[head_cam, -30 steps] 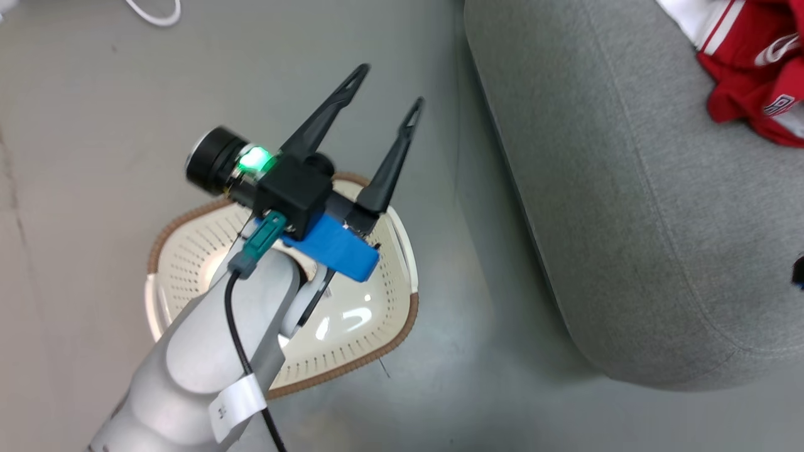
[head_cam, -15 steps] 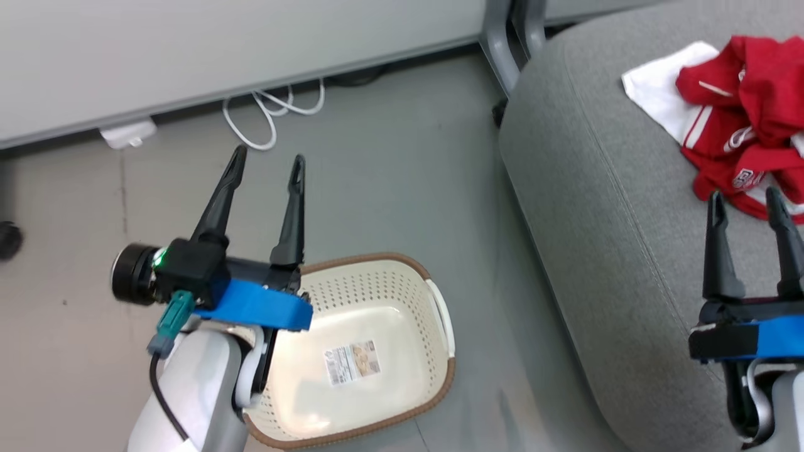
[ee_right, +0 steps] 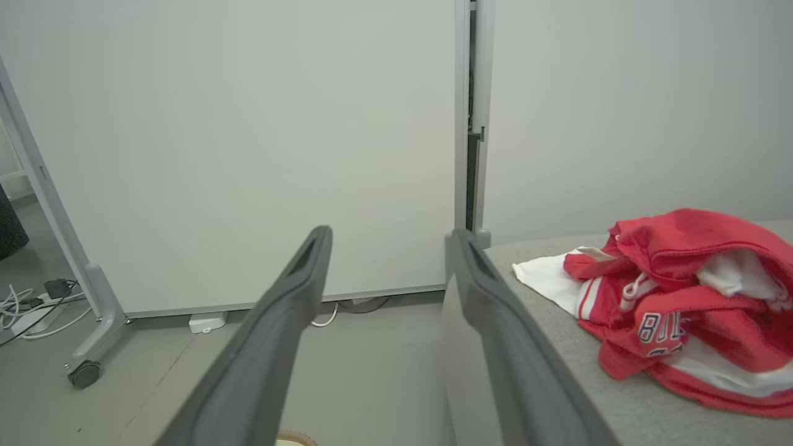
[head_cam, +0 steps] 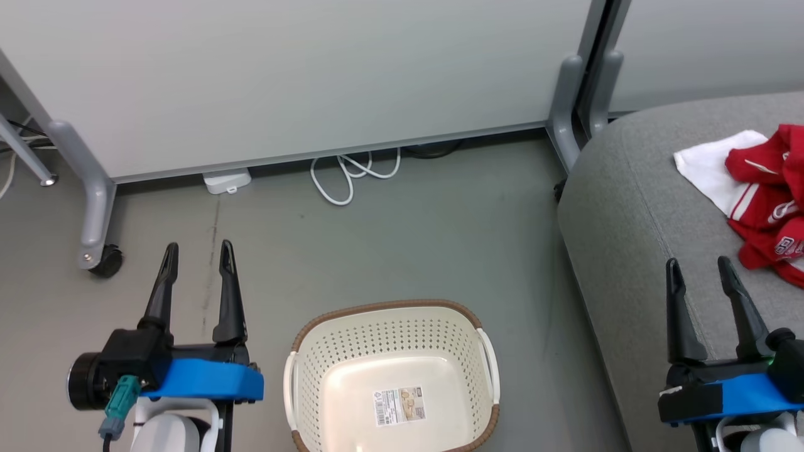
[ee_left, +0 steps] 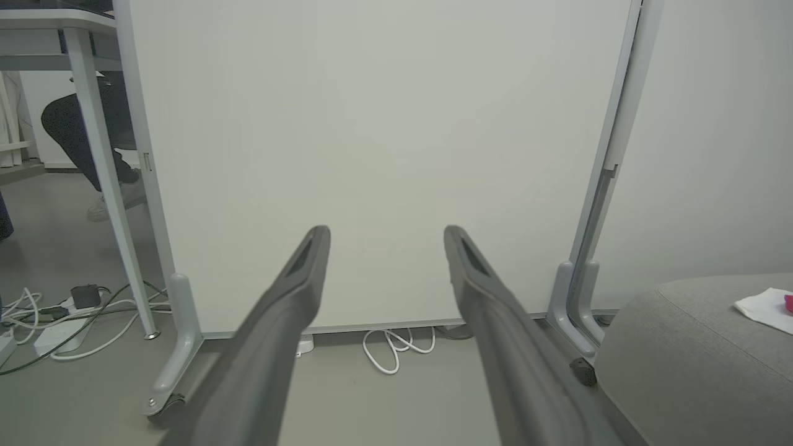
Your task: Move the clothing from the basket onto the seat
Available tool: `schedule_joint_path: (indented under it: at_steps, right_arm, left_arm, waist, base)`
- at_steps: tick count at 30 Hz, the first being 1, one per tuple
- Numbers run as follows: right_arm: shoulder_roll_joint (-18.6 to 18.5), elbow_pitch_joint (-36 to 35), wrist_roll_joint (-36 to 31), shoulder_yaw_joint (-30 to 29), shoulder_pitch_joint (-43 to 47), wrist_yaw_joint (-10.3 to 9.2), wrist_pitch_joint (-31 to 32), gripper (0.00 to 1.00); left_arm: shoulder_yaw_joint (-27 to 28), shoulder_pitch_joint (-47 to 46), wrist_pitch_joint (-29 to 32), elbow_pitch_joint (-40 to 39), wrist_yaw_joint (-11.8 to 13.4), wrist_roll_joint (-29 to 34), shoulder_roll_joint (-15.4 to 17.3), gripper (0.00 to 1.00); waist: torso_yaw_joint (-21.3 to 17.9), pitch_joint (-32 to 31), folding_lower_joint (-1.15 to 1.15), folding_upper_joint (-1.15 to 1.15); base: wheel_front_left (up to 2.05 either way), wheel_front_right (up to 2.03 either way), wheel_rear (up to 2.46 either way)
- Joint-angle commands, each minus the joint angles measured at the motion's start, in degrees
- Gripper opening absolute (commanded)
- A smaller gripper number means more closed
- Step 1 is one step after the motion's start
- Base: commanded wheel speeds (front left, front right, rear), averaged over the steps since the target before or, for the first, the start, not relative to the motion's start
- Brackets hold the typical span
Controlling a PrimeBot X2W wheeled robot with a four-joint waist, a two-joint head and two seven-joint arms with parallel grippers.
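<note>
My left gripper (head_cam: 198,248), fingers wide apart and empty, now sits beside the basket (head_cam: 389,306), not over it like a second ago. The basket is empty. On the grey seat (head_cam: 628,207), past my right gripper (head_cam: 698,263), also spread and empty, lies the clothing (head_cam: 766,207). The job looks done.

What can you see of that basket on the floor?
The basket is cream plastic, a rounded rectangle with walls full of small holes, a brown woven-look rim and a white handle on each side. It stands upright on the grey floor, apart from the seat to its right. No clothing lies in it; a printed label sticks to its smooth bottom. Its near end is cut off by the picture's edge.
</note>
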Motion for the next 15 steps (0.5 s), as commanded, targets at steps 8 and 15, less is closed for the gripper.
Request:
schedule_joint_path:
  at_steps: [8,15]
  right_arm:
    - [1.5,2.8,-0.3,1.8,2.5,0.0,-0.2,1.0]
    - [2.0,5.2,-0.4,3.8,2.9,0.0,-0.2,1.0]
  left_arm:
    - [3.1,4.2,-0.2,0.9,-2.5,2.1,-1.4,1.0]
    - [3.7,5.9,-0.2,1.5,-3.5,2.7,-1.8,1.0]
  waist:
    - [2.6,-2.7,0.02,0.0]
    - [3.1,-3.4,0.02,0.0]
  base:
    - [0.0,0.0,0.0]
    - [0.0,0.0,0.0]
